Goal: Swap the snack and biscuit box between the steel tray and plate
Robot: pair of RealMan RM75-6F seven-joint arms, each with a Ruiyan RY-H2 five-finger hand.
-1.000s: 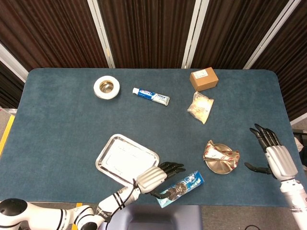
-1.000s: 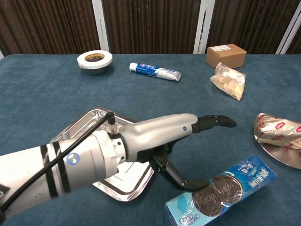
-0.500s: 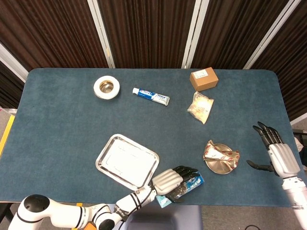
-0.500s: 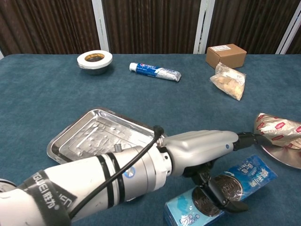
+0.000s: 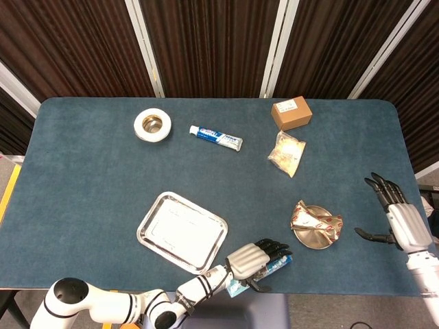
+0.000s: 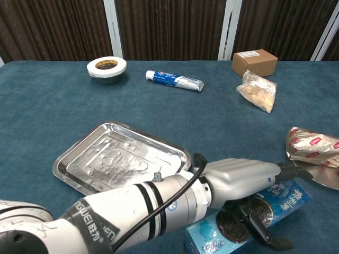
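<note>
Chest view shows our left hand (image 6: 241, 182) draped over the blue biscuit box (image 6: 249, 214) at the worktop's near edge, fingers (image 6: 265, 235) open and not visibly gripping, so we should clamp both long sides before lifting toward the plate (image 6: 318, 177).

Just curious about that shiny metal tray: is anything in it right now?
Empty. The steel tray shows only its bare, dimpled bottom in both views; the blue biscuit box lies on the table beside it.
</note>
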